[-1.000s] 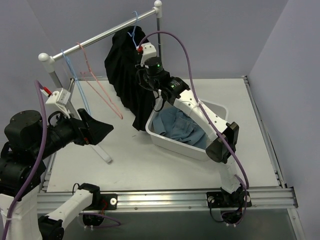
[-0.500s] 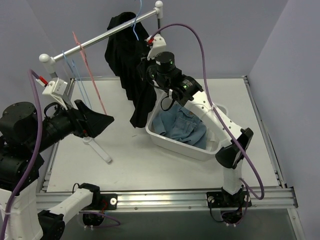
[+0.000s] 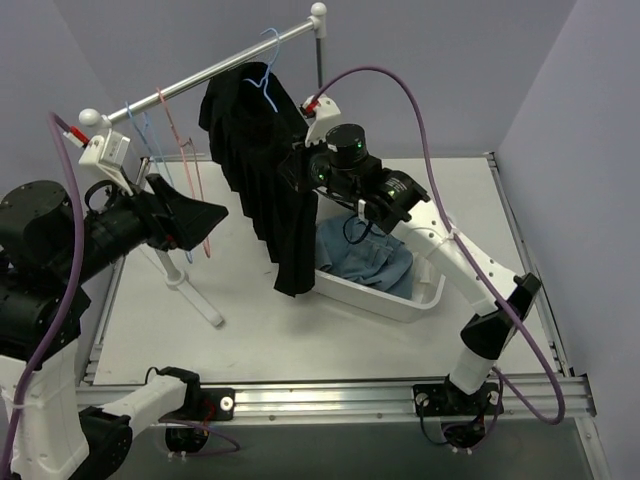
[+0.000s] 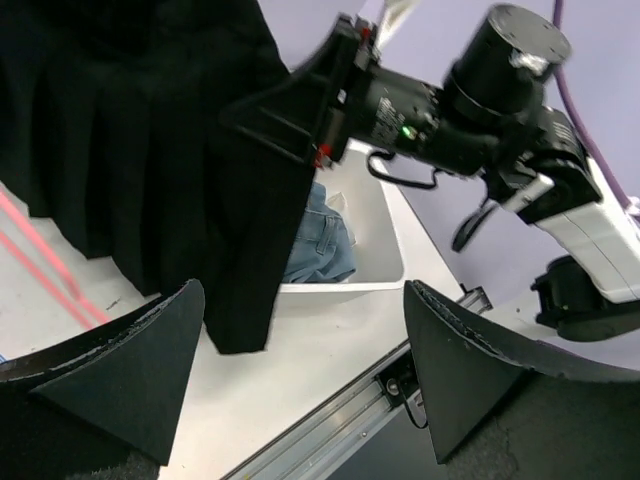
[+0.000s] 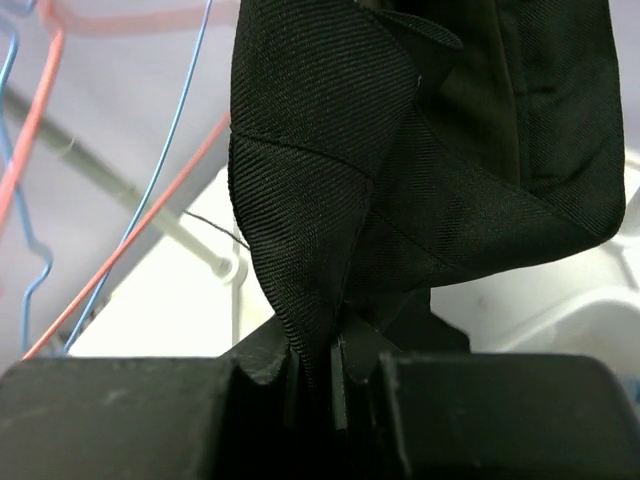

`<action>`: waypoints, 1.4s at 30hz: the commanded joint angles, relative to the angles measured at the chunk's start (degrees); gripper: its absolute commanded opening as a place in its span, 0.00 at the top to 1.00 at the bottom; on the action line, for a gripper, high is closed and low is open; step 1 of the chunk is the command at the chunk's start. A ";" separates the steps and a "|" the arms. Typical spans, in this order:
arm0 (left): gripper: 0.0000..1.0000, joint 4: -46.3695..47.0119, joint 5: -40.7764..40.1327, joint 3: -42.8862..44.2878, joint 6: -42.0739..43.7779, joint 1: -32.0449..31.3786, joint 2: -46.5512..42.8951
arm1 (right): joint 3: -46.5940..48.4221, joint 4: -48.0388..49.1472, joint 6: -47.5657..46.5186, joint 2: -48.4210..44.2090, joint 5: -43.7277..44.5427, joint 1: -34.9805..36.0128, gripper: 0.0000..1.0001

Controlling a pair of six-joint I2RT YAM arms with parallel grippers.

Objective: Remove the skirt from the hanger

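The large black pleated fabric skirt (image 3: 250,150) hangs from the thin light-blue wire hanger (image 3: 268,62), whose hook is at the grey metal rail (image 3: 200,72). At the skirt's 3 o'clock edge the right gripper (image 5: 325,375) is pinched tight on a fold of the cloth. The white plastic tub (image 3: 400,300) holding blue denim (image 3: 365,255) sits at 4 o'clock, and the left gripper (image 4: 300,300) hovers at 9 o'clock, spread wide and holding nothing.

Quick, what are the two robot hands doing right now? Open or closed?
Left gripper: open, holding nothing.
Right gripper: closed, pinching the skirt.
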 commanded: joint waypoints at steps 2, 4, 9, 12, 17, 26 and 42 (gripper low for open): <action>0.11 4.91 -1.36 1.23 1.49 0.02 1.94 | -3.97 2.18 0.49 -8.58 -2.95 1.57 1.00; 0.11 7.18 -1.98 0.09 1.14 0.02 1.76 | -6.69 -0.01 0.40 -11.30 -4.96 1.66 1.00; 0.13 8.17 -2.33 1.75 1.05 0.02 5.35 | -10.13 -4.93 0.49 -17.10 -10.15 1.92 1.00; 0.14 8.43 -2.24 4.21 2.19 -0.16 7.99 | -10.57 -8.72 0.67 -19.30 -14.62 2.10 1.00; 0.14 5.27 -3.38 8.60 7.28 -1.65 13.18 | -11.36 -12.76 2.33 -21.50 -20.52 2.36 1.00; 0.14 4.04 -11.37 10.19 11.07 -12.46 18.28 | -13.21 -17.07 3.04 -23.71 -21.59 5.52 1.00; 0.28 2.72 -16.83 7.38 12.74 -16.50 19.60 | -10.13 -17.42 5.50 -25.20 -22.20 8.69 1.00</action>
